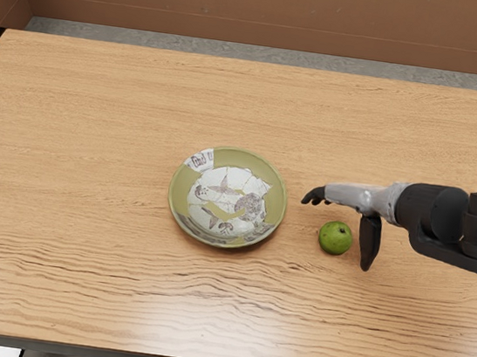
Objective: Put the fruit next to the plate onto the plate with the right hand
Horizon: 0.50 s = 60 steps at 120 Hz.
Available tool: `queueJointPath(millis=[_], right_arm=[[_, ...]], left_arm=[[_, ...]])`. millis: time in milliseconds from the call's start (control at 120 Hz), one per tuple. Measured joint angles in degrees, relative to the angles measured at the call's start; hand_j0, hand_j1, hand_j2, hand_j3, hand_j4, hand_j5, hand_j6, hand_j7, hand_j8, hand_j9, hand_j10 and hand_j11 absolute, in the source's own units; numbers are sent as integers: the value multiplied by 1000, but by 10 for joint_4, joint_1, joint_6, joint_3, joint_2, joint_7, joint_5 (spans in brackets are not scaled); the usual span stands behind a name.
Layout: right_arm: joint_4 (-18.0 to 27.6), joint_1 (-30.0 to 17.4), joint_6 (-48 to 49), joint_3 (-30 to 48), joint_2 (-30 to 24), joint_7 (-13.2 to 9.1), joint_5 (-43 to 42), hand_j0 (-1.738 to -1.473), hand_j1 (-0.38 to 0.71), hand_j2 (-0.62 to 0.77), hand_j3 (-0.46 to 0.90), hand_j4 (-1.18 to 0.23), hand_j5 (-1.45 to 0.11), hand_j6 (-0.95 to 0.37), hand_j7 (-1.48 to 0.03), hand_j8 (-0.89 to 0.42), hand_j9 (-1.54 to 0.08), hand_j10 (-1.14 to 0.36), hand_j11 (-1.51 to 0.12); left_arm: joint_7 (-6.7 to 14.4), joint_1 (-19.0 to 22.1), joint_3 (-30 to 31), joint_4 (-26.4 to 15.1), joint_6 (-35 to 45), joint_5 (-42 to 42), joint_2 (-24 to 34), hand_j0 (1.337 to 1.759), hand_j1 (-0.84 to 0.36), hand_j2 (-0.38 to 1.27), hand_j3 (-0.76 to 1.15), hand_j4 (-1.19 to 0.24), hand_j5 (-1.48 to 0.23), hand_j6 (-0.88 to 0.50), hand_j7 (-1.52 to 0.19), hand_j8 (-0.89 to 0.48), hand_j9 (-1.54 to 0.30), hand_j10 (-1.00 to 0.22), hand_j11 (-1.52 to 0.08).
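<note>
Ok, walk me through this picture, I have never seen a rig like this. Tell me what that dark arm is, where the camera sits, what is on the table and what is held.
This is a simulator's render from a humanoid robot's head camera, looking down at a slant on a wooden table. The dark arm entering from the right ends in its right hand, fingers spread, holding nothing. Just beside it lies a small green fruit, ungrasped. Further left sits a patterned plate with nothing on it. The left arm is out of view.
</note>
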Motion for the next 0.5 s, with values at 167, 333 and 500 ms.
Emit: queueJointPath(millis=[167, 333, 500], right_arm=[[0, -14, -28, -2, 11, 0, -27, -1658, -145, -32, 0, -174, -222, -176, -222, -175, -222, -173, -222], [-1, -27, -41, -3, 19, 0, -40, -1658, -143, -33, 0, -176, -225, -178, -225, -177, -225, -176, -225], [0, -36, -45, -3, 19, 0, -42, -1658, -134, -34, 0, -184, -235, -186, -235, -184, -235, -183, -235]], left_arm=[[0, 0, 0, 0, 0, 0, 0, 1658, 325, 4, 0, -20, -26, -20, -26, -20, -26, -20, -26], [0, 0, 0, 0, 0, 0, 0, 1658, 326, 4, 0, -20, -25, -20, -25, -20, -25, -20, -25], [0, 0, 0, 0, 0, 0, 0, 1658, 326, 4, 0, -20, -25, -20, -25, -20, -25, -20, -25]])
